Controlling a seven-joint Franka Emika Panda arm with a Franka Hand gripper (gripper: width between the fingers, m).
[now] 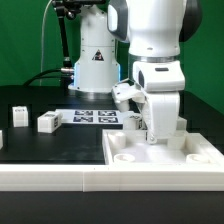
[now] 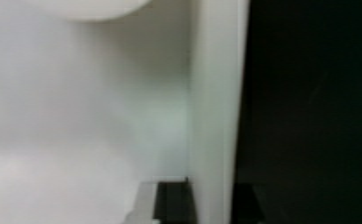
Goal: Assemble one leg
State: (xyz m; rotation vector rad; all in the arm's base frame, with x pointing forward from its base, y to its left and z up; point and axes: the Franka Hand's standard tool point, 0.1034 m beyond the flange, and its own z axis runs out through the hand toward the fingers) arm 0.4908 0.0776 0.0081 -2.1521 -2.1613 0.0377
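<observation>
The panel (image 1: 170, 160) lay at the near edge of the worktop (image 1: 60, 145), toward the exterior view's right. The gripper (image 1: 143, 126) hung low over the panel's far rim. It was clenched on the rim, though the wrist view showed only blurred white against black. Farther back, toward the exterior view's left edge, a leg (image 1: 47, 122) and a second leg (image 1: 20, 115) lay loose near the marker board (image 1: 95, 117). The step appeared to be gripping the panel by its rim. The next move would call for close alignment.

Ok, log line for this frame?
arm: down at large flat white rimmed panel | gripper: jaws clenched on panel rim | small chunky white tagged leg: loose on table, exterior view's left | wrist view: blurred
</observation>
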